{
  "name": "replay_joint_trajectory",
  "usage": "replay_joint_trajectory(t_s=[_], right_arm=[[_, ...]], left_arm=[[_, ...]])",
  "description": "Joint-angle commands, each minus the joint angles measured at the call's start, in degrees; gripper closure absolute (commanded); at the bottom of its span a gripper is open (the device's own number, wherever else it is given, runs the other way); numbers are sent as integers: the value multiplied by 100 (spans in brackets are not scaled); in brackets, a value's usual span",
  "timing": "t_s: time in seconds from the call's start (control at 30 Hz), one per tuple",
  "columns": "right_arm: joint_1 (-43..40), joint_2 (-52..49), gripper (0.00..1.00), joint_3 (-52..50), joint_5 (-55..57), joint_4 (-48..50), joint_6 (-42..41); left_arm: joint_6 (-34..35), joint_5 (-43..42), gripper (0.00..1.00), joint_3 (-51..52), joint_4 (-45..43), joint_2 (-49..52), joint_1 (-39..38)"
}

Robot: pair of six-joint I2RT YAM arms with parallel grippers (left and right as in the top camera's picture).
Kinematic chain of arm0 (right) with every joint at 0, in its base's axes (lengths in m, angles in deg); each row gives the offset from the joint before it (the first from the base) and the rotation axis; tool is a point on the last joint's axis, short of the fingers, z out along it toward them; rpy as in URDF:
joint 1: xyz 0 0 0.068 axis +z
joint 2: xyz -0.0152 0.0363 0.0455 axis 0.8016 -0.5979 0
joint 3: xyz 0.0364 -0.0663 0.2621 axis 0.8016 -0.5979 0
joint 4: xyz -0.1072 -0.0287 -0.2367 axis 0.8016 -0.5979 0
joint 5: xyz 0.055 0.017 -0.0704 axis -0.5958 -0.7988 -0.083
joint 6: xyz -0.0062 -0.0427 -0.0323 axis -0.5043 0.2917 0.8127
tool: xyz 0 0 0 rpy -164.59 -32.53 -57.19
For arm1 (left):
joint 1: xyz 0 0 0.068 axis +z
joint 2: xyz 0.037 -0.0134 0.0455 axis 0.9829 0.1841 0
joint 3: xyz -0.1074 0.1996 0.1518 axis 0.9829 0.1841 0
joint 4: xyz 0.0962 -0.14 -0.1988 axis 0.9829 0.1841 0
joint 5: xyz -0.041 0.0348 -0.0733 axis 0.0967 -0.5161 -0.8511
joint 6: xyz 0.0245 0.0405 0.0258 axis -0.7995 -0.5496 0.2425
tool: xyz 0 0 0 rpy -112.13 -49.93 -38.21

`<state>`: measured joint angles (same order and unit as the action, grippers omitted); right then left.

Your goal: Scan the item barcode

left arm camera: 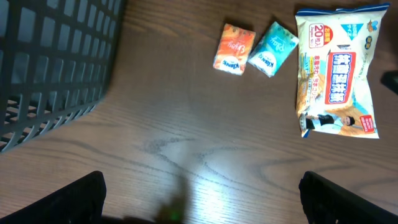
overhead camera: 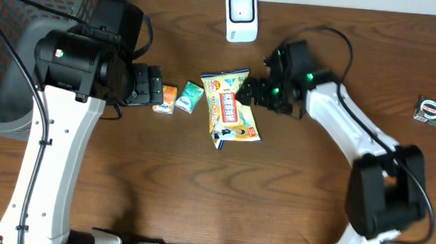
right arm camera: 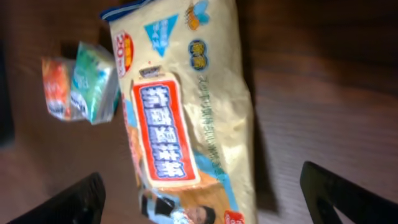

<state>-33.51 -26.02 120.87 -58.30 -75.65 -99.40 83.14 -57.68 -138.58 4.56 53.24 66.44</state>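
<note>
Lying label-up mid-desk (overhead camera: 198, 190), at six o'clock from the white scanner (overhead camera: 241, 16), the yellow printed packet (overhead camera: 230, 107) rests unheld between the wide-open, empty right gripper (overhead camera: 252, 94) at three o'clock and the equally spread, empty left gripper (overhead camera: 157, 87) at nine, its barcode probably underneath.

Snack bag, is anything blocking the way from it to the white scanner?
Nothing visible. Only bare table lies between the snack bag and the scanner; the teal packet sits off to one side.
</note>
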Motion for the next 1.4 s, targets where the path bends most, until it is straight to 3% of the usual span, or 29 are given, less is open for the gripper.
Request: replay_joint_trajectory(t_s=[0.0,0.37,0.6,0.67,0.77,0.8,0.87,1.17,1.37], right_arm=[[24,-503,3,874,-354,-330,535],[52,-1674,3,1305,-518,-131,463],[299,-2083,13,1303,-719,-319,815],[402,-2153,26,1303,-680,-380,933],[555,-2247,55,1300,-151,-514,951],[601,-2264,73,1300,107,-584,918],[647,-2271,99,1300,398,-699,839],[236,-1827,99,1357,605,-1259,713],[-166,-1047,99,1357,2124,-2033,713]], left_arm=[[28,31,2,17,24,2,-2],[28,28,2,17,24,2,-2],[28,28,2,17,26,2,-2],[28,28,2,17,24,2,-2],[28,28,2,17,26,2,-2],[28,28,2,17,26,2,-2],[28,31,2,17,24,2,-2],[28,28,2,17,24,2,-2],[28,31,2,17,24,2,-2]])
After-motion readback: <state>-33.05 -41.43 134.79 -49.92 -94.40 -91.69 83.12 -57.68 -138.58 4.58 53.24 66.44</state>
